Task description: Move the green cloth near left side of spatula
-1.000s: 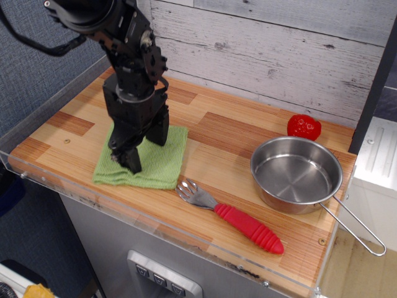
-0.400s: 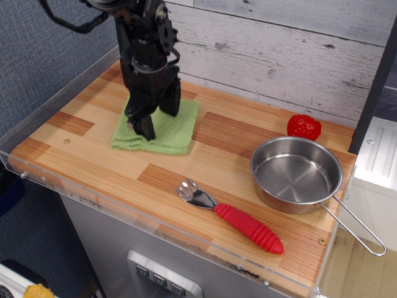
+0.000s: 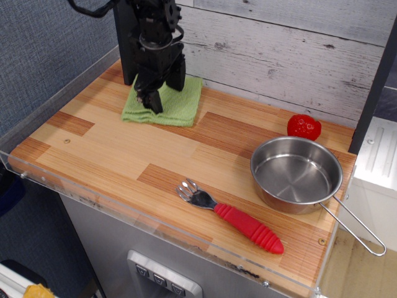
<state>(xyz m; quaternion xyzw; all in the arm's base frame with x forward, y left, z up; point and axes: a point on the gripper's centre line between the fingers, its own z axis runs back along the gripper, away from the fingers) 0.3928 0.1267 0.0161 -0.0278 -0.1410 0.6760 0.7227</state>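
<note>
The green cloth lies flat at the back left of the wooden table, close to the plank wall. My gripper points down onto the cloth's left part and is wide open; its black body hides the cloth's back left corner. The spatula, with a silver tined head and a ribbed red handle, lies near the front edge, far to the front right of the cloth.
A steel pan with a long wire handle sits at the right. A red strawberry-like toy lies behind it. A clear rim runs along the table's front edge. The plank wall stands right behind the cloth.
The gripper has moved back and to the right, away from the front edge, and the green cloth has gone with it, from beside the spatula's head to the back of the table.
</note>
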